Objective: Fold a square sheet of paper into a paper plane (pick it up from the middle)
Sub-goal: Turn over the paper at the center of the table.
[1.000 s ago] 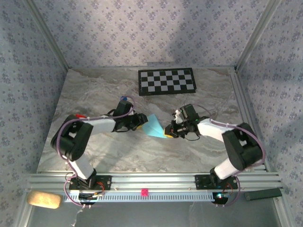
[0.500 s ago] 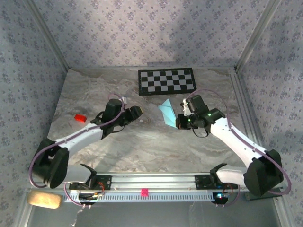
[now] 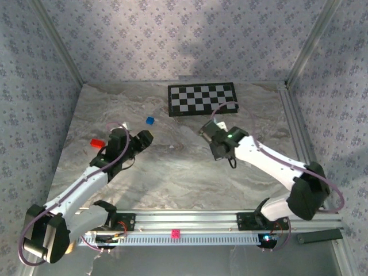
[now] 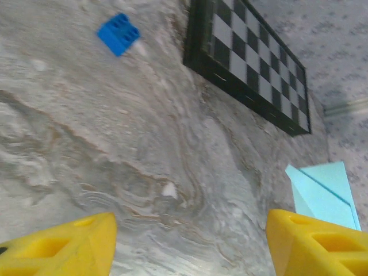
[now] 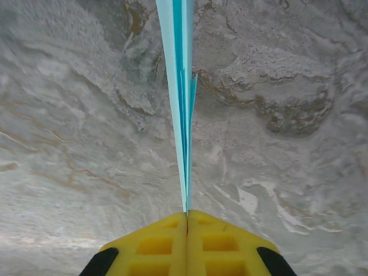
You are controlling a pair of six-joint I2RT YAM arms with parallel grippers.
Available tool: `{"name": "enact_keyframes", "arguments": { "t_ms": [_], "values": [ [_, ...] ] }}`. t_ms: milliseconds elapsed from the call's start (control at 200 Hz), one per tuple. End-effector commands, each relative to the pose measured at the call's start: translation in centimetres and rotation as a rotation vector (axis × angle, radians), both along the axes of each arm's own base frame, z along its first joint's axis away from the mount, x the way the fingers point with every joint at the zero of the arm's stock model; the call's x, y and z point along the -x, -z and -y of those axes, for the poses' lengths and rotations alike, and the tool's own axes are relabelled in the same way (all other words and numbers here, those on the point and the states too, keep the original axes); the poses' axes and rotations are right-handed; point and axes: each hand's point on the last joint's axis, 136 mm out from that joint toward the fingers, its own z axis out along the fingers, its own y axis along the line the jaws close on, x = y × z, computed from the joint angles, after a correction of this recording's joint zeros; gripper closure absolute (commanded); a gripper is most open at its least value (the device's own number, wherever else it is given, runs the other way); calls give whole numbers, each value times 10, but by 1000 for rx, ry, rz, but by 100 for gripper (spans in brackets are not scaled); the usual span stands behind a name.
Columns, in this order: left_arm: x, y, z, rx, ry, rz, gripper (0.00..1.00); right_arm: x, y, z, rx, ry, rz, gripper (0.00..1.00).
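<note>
right gripper [image 5: 187, 217] clenched on paper plane [image 5: 181, 86], long axis straight ahead | left gripper [image 4: 190, 244] released, empty, well left of it

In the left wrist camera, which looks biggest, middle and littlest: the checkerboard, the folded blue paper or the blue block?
1. checkerboard, biggest
2. folded blue paper, only partly in view
3. blue block, littlest

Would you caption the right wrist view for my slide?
Right hand pinches the light-blue paper plane edge-on over the marble table.
</note>
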Motion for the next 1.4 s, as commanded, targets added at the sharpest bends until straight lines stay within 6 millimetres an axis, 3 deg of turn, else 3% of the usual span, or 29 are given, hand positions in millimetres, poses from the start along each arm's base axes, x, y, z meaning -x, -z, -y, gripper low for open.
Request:
{"name": "enact_keyframes", "arguments": {
  "t_ms": [0, 135, 265, 380, 620, 735, 865, 980, 1049, 1209, 1394],
  "values": [
    [4, 0, -15, -21, -44, -18, 31, -2, -1, -5, 169, -63, -2, 96],
    [6, -3, -27, 10, -96, -19, 30, 10, 26, -50, 255, -237, -60, 95],
    [11, -1, -36, 39, -130, -22, 30, 23, 49, -80, 294, -329, -127, 93],
    [13, -2, -39, 42, -135, -27, 30, 39, 69, -112, 134, -399, -212, 87],
    [13, -3, -36, 50, -112, -34, 30, 51, 70, -150, -178, -413, -303, 76],
    [12, -2, -31, 49, -84, -54, 30, 45, 55, -158, -409, -385, -328, 65],
    [10, 5, -21, 61, -39, -89, 30, 34, 45, -159, -684, -335, -364, 62],
    [6, 9, -6, 84, 32, -114, 31, 17, 51, -149, -844, -224, -408, 68],
    [4, 18, 2, 86, 67, -141, 32, 11, 53, -149, -919, -180, -464, 76],
    [0, 35, 23, 115, 132, -206, 39, 5, 68, -149, -941, -127, -495, 78],
    [-1, 41, 47, 95, 196, -236, 49, 8, 118, -128, -843, 58, -579, 84]
  ]
}}
